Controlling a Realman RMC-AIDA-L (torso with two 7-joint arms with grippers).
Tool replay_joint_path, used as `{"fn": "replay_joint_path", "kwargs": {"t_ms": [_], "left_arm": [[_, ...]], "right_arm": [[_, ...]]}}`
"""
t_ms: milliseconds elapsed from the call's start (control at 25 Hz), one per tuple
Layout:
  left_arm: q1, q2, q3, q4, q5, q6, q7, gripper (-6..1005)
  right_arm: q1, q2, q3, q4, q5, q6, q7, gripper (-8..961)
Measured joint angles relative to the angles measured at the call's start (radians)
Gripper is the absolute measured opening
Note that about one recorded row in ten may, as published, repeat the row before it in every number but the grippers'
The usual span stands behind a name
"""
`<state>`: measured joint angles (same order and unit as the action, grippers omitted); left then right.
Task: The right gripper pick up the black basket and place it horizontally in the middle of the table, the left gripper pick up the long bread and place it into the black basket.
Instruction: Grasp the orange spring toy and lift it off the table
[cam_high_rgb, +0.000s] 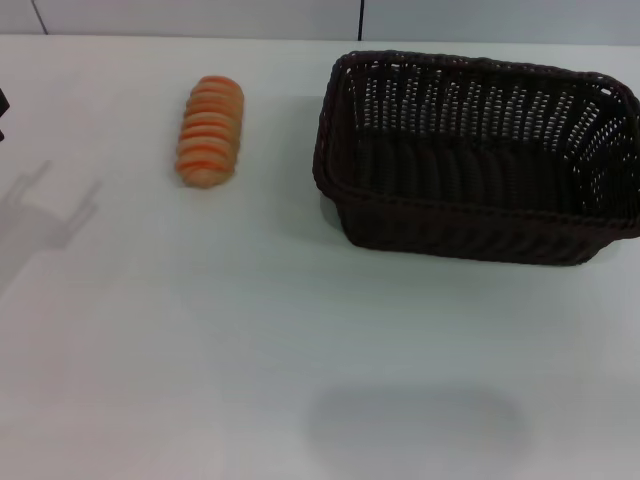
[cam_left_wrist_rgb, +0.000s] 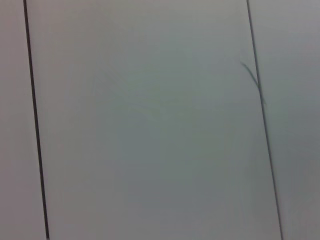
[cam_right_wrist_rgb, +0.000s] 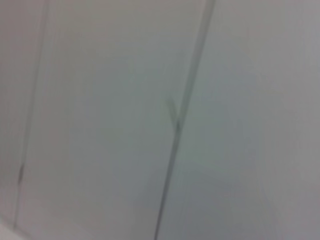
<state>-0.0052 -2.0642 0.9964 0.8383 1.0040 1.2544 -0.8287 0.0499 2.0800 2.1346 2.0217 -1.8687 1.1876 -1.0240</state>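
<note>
Your long bread (cam_high_rgb: 210, 132) lies on the white table (cam_high_rgb: 200, 350), lengthwise away from the robot, its pale ridges running crosswise. The black basket (cam_high_rgb: 478, 158) stands upright and empty to the bread's right, near it but not touching, its long side running across the table and its right end meeting the edge of the head view. Bare tabletop separates the two. Only a dark sliver of the left gripper (cam_high_rgb: 2, 112) shows at the left edge of the head view, well apart from the bread, which lies to the sliver's right with open table between them; you cannot tell whether it is spread wide or closed. A forked grey shadow (cam_high_rgb: 45, 215) falls on the table just below that sliver, and a softer broad shadow (cam_high_rgb: 415, 425) lies on the near table in front of the basket. The right gripper is out of view. Both wrist cameras face pale wall panels (cam_left_wrist_rgb: 150, 130) split by thin dark seams (cam_right_wrist_rgb: 182, 120).
</note>
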Motion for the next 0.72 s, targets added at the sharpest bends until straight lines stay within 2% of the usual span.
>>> {"fn": "replay_joint_path", "kwargs": {"t_ms": [160,280,400,520,600,720], "left_arm": [[-0.003,0.001,0.001,0.009,0.001,-0.014,-0.017,731],[-0.007,0.001,0.0,0.016,0.002,-0.023,-0.024,731],[-0.012,0.001,0.005,0.027,0.002,-0.034,-0.025,730],[-0.014,0.001,0.006,0.037,0.006,-0.038,-0.029,730],[-0.016,0.0,0.009,0.104,0.058,-0.072,-0.079,730],[-0.017,-0.001,0.012,0.132,0.082,-0.088,-0.101,730]], "right_arm": [[-0.201,0.008,-0.009,-0.063,0.217,-0.082,-0.153,277],[-0.294,0.009,-0.003,-0.141,0.375,-0.12,-0.273,277],[-0.335,0.009,0.017,-0.219,0.478,-0.135,-0.37,277],[-0.343,0.009,0.033,-0.271,0.487,-0.138,-0.432,277],[-0.344,0.01,0.038,-0.31,0.492,-0.143,-0.481,277],[-0.346,0.011,0.039,-0.386,0.546,-0.149,-0.574,277]]}}
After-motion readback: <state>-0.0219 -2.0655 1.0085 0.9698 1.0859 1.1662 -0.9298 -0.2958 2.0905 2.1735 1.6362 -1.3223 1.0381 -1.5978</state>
